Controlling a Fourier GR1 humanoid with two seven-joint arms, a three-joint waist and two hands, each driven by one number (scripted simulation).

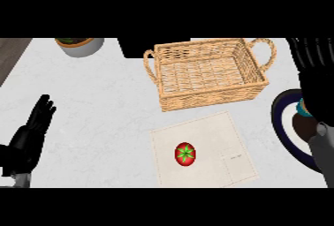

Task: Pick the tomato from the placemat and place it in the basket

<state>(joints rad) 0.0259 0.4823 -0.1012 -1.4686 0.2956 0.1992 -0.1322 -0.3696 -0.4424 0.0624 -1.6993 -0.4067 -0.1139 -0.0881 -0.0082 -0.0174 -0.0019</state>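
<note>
While the left hand (pixel 32 128) is seen at the lower left of the frame, its fingers are held straight and pointing upward, with nothing between them. The right hand (pixel 312 59) is found along the right edge, reaching up toward the upper right corner; its dark fingers are seen extended and nothing is seen in them, though part of it is cut off by the frame. Beneath the right forearm, a dark blue plate (pixel 282 128) with a pale rim line is partly hidden. Toward the centre, the tomato (pixel 185 154) is shown lying on the beige placemat (pixel 215 132), red with a green star-shaped stalk, well apart from both hands. Above the placemat, the woven basket (pixel 212 95) with two handles is set on the white worktop (pixel 98 110). At the upper left, a pale pot (pixel 85 47) holding something green is partly visible.
</note>
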